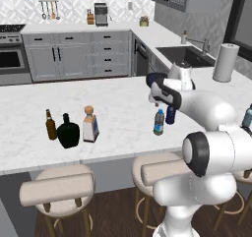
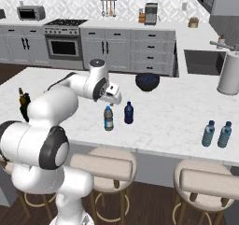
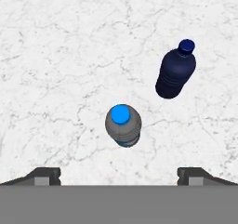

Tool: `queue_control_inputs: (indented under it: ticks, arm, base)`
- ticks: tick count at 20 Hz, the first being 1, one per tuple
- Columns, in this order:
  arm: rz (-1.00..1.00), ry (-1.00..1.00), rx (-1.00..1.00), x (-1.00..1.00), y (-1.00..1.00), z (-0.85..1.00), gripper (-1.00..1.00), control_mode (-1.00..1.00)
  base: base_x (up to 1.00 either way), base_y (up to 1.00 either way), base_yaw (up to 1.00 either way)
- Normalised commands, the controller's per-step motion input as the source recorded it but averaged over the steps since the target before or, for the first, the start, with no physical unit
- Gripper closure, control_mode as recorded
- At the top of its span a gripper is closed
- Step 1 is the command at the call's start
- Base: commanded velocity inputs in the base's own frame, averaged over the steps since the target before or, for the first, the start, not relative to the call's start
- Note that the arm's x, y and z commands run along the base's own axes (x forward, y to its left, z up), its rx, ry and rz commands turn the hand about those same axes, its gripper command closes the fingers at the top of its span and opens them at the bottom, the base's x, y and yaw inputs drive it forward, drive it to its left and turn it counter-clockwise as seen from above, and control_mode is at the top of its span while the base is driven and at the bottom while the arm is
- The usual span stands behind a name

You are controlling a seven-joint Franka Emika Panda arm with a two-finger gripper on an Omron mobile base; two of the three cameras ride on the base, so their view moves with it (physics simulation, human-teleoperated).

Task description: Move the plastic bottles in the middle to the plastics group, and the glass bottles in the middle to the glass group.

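My gripper (image 3: 120, 176) hangs open above the clear plastic bottle (image 3: 122, 124), whose blue cap sits between and ahead of the two fingertips (image 3: 44, 175). The solid dark blue bottle (image 3: 175, 70) stands just beyond it to the right. Both bottles (image 1: 158, 122) (image 1: 170, 115) stand mid-counter under the hand (image 1: 156, 102). The squarish cork-stoppered bottle (image 1: 89, 125) stands right beside the black flask (image 1: 68, 132) and the slim brown bottle (image 1: 50, 125) at the left. Two pale teal bottles (image 2: 208, 133) (image 2: 224, 134) stand at the counter's right end. The gripper (image 2: 115, 99) holds nothing.
A white paper-towel roll (image 2: 229, 74) stands at the back right near the sink (image 2: 200, 60). A dark blue bowl (image 2: 147, 81) sits behind the middle bottles. Stools (image 1: 59, 187) line the near edge of the marble counter (image 1: 113, 108).
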Motion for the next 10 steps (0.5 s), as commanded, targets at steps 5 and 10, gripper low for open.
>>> queue_control_inputs:
  ticks: [5, 10]
  arm:
    - [0.0, 0.0, -0.02, 0.27, -0.11, -0.43, -1.0, -1.0]
    - [0.0, 0.01, -0.03, 0.08, -0.01, -0.3, -1.0, -1.0]
  base:
    - [0.0, 0.0, 0.0]
    - [0.0, 0.0, 0.0]
